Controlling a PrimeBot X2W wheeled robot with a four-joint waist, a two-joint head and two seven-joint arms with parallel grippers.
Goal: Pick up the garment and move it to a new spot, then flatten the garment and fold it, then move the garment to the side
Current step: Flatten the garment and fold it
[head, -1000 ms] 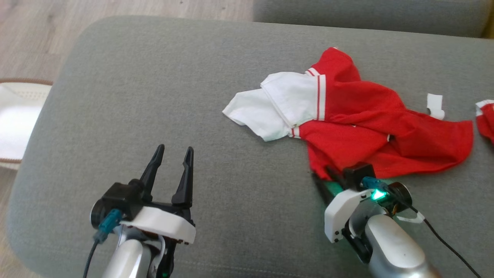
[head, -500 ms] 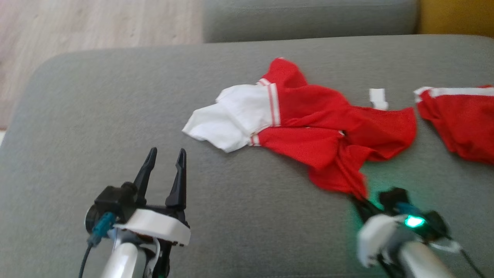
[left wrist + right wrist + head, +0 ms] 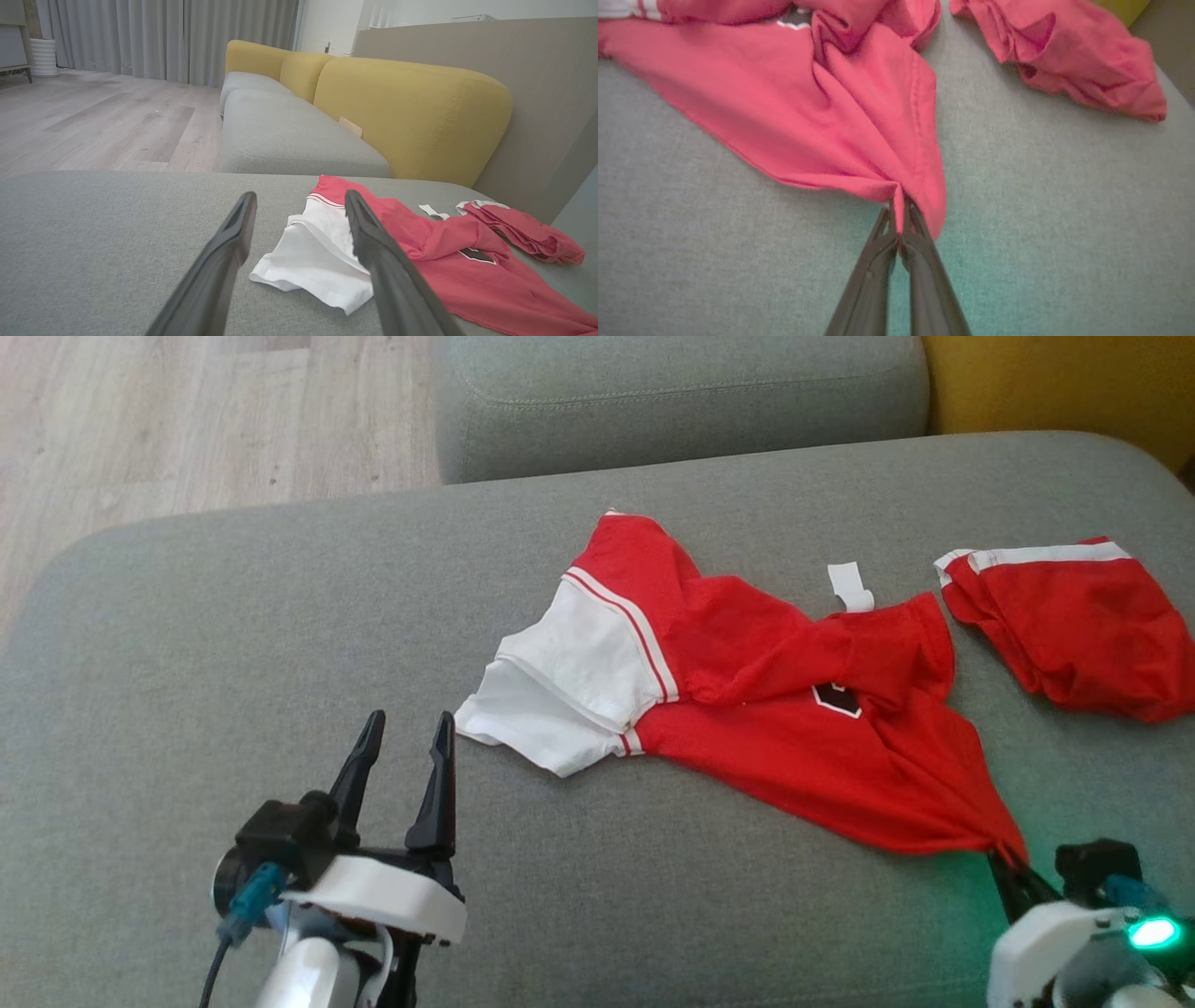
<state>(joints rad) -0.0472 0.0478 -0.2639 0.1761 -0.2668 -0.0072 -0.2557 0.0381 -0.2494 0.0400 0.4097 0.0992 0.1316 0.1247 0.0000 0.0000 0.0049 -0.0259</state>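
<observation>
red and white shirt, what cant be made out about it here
Black badge on the red and white shirt: head view, a red fold covers its top; design unreadable.
Pinched hem corner: right wrist view, hidden inside the shut right gripper.
White tag: head view, too small to read.

Right gripper (image 3: 1006, 861) — body cut off at the corner, fingertips hidden by the garment (image 3: 794, 756).
</observation>
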